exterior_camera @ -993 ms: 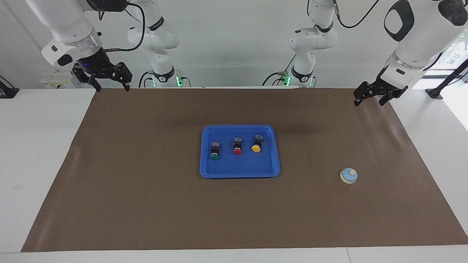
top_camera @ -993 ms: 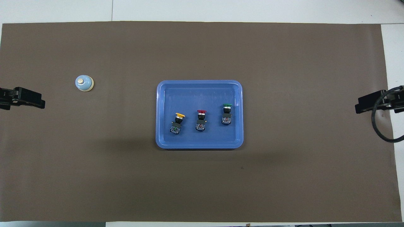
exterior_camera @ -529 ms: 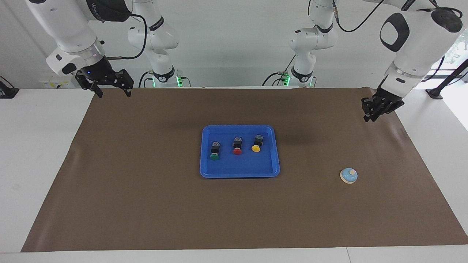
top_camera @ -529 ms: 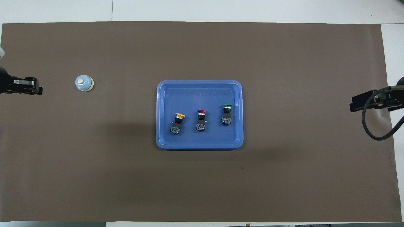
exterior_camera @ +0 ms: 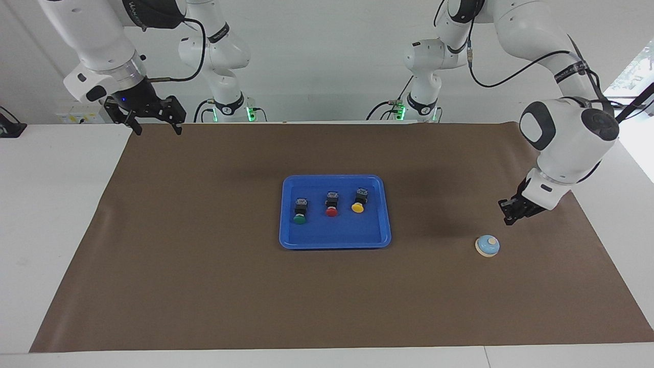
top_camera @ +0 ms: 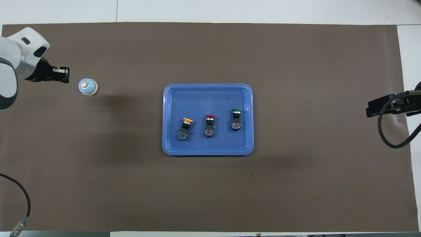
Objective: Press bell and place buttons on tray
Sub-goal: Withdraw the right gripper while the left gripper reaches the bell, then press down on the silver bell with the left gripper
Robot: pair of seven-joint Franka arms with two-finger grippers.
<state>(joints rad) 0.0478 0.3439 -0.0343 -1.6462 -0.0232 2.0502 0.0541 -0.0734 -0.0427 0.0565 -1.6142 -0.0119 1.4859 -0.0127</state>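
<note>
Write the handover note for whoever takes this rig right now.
Left end effector: shut, empty, in the air beside the bell, not touching it.
Right end effector: open, empty, waiting over its own end of the table.
Green button, red button and yellow button lie in a row in the blue tray at mid-table.
Done: buttons placed.
Left: press the bell.

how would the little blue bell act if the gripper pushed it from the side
The bell sits low on a wide flat rim, so it would likely slide across the brown mat rather than tip. Its smooth dome probably offers poor grip. It looks rigid, and seems unlikely to roll.
</note>
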